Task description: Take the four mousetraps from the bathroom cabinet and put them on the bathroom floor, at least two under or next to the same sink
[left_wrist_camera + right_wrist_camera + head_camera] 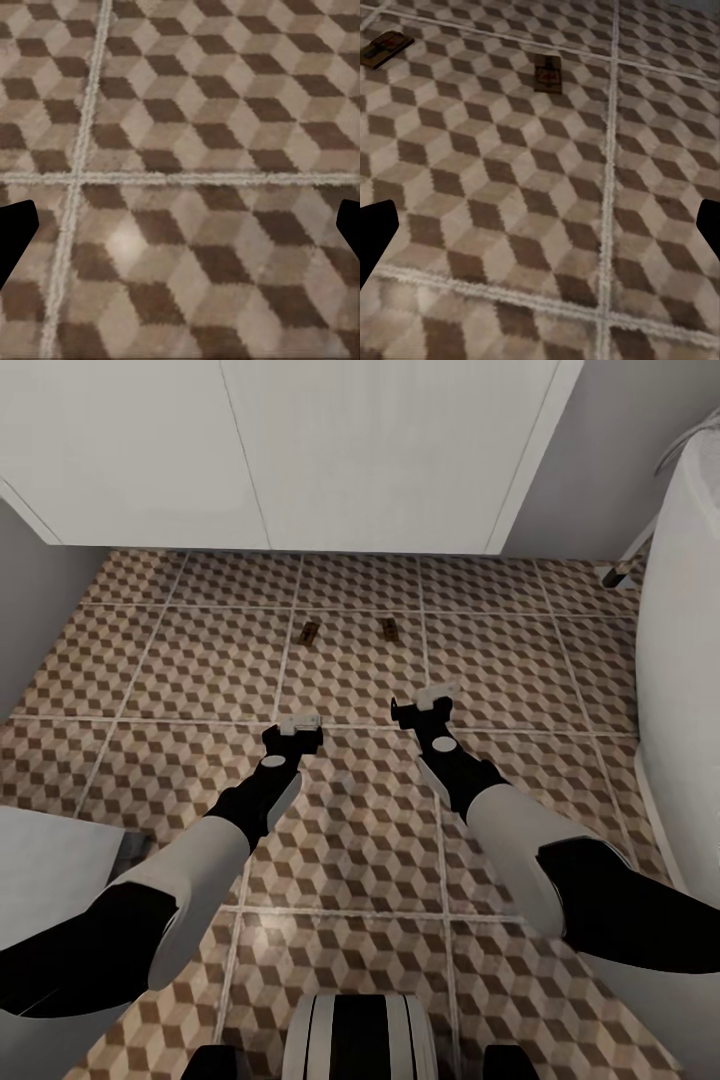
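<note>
Two mousetraps lie flat on the cube-patterned bathroom floor [200,660], side by side ahead of both arms: the left one [310,632] and the right one [389,628]. The right wrist view shows the same pair, one [547,73] nearer and one [382,48] further off. My left gripper [298,724] hangs low over bare tiles, open and holding nothing; its dark fingertips [15,232] stand wide apart. My right gripper [434,698] is also open and empty, a short way before the right mousetrap. The orange-brown cabinet is out of view.
A white boxy unit [300,450] spans the far side just beyond the traps. A tall white curved fixture [685,660] stands at the right. A grey wall [30,610] and a white surface [50,870] bound the left. My base [360,1040] is at the bottom.
</note>
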Tool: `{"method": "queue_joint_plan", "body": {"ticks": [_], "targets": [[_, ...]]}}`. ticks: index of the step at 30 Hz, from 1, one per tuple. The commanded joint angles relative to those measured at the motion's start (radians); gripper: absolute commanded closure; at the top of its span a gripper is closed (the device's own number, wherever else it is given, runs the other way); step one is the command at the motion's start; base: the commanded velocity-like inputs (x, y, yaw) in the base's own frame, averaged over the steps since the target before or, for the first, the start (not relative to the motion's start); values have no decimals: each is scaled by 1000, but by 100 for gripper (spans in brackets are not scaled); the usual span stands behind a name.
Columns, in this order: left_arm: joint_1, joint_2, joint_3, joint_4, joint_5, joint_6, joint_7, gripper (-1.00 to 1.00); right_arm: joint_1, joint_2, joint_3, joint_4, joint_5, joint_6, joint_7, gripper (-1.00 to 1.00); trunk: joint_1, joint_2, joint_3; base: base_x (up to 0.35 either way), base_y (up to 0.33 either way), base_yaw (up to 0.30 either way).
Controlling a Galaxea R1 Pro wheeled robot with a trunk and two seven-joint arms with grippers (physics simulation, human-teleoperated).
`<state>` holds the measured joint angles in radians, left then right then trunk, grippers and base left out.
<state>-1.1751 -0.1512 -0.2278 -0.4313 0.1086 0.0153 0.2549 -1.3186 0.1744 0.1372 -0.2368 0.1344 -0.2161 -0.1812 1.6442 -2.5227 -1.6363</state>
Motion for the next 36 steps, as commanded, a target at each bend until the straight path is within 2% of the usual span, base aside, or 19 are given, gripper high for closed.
{"method": "queue_joint_plan", "body": {"ticks": [1, 10, 22, 30, 33, 36], "targets": [[1, 1, -8, 2, 11, 2, 7, -100, -1, 0, 4, 11, 10, -8, -9, -100, -1, 0, 3, 0, 0, 0], [28, 1, -8, 33, 10, 0, 5, -100, -1, 0, 4, 78, 9, -45, -7, -100, -5, 2, 38, 0, 0, 0], [90, 2, -8, 44, 10, -16, 4, -100, 8, 0, 4, 159, 8, -138, -6, -100, -10, 5, 85, 0, 0, 0], [127, 4, -8, 76, 10, -32, 3, -100, 51, 0, 4, 202, 9, -187, -6, -100, -14, 7, 116, 0, 0, 0], [140, 4, -9, 102, 10, -61, 3, -100, 72, 0, 4, 206, 9, -202, -6, -100, -15, 8, 127, 0, 0, 0], [149, 3, -9, 142, 10, -141, 3, -100, 90, 0, 3, 208, 9, -210, -6, -100, -16, 8, 139, 0, 0, 0]]}}
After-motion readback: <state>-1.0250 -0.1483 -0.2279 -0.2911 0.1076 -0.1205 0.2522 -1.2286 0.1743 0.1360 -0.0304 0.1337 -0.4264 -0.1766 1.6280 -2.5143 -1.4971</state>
